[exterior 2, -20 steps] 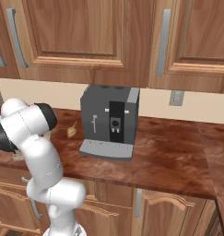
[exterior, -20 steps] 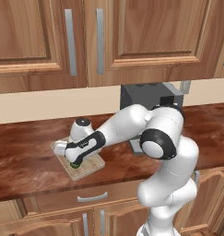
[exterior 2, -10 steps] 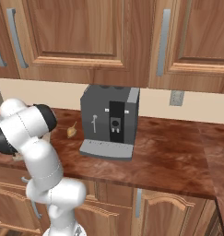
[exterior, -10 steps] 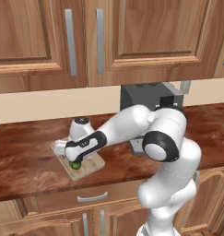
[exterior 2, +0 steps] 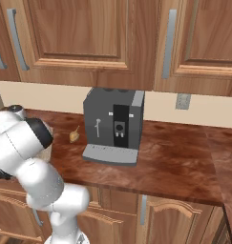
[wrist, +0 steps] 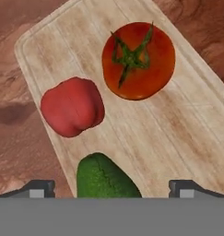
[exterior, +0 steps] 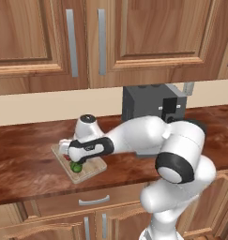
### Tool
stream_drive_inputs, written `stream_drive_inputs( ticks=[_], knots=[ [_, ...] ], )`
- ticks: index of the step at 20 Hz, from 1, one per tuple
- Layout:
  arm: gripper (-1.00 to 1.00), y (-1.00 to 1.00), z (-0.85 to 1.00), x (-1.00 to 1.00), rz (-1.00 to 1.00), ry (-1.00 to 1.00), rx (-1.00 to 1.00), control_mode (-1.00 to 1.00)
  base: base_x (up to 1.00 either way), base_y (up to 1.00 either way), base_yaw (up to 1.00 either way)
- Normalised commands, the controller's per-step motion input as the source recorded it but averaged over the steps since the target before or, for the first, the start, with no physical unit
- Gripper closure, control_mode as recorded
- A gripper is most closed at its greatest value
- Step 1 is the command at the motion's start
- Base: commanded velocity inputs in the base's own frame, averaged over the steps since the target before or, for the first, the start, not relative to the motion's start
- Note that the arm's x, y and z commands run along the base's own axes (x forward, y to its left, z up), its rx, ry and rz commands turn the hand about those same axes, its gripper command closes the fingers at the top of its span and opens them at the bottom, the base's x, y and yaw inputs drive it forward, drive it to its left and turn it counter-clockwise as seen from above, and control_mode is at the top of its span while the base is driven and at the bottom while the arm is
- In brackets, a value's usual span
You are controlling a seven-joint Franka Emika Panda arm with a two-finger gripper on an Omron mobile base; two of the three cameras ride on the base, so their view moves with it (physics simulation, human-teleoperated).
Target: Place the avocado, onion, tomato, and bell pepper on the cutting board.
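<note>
The claw (wrist: 111, 190) stands apart over the avocado (wrist: 106, 178), which lies on the cutting board (wrist: 178, 133) beside the tomato (wrist: 138, 60) and bell pepper (wrist: 73, 107). Lift straight up to avoid nudging them, then fetch the onion (exterior 2: 74, 136) beside the coffee machine (exterior 2: 113, 125)

on cutting board (wrist: 178, 133): tomato (wrist: 138, 61), bell pepper (wrist: 73, 107), avocado (wrist: 104, 177) | onion (exterior 2: 74, 136): left of coffee machine (exterior 2: 114, 125)

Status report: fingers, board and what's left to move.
Fingers open above the avocado. Avocado, tomato, bell pepper on cutting board. Onion on counter beside coffee machine, not yet moved.
</note>
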Motion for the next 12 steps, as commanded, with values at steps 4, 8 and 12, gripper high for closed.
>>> stream_drive_inputs(
  ticks=[4, 8, 12],
  knots=[
    [-1.00, -0.41, 0.67, -0.10, 0.00, -0.11, 0.00, -1.00, 0.00, 0.00, 0.00],
    [-1.00, -0.40, 0.68, -0.22, 0.00, -0.15, 0.00, -1.00, 0.00, 0.00, 0.00],
    [-1.00, -0.37, 0.67, -0.19, 0.00, -0.12, 0.00, -1.00, 0.00, 0.00, 0.00]
  ],
)
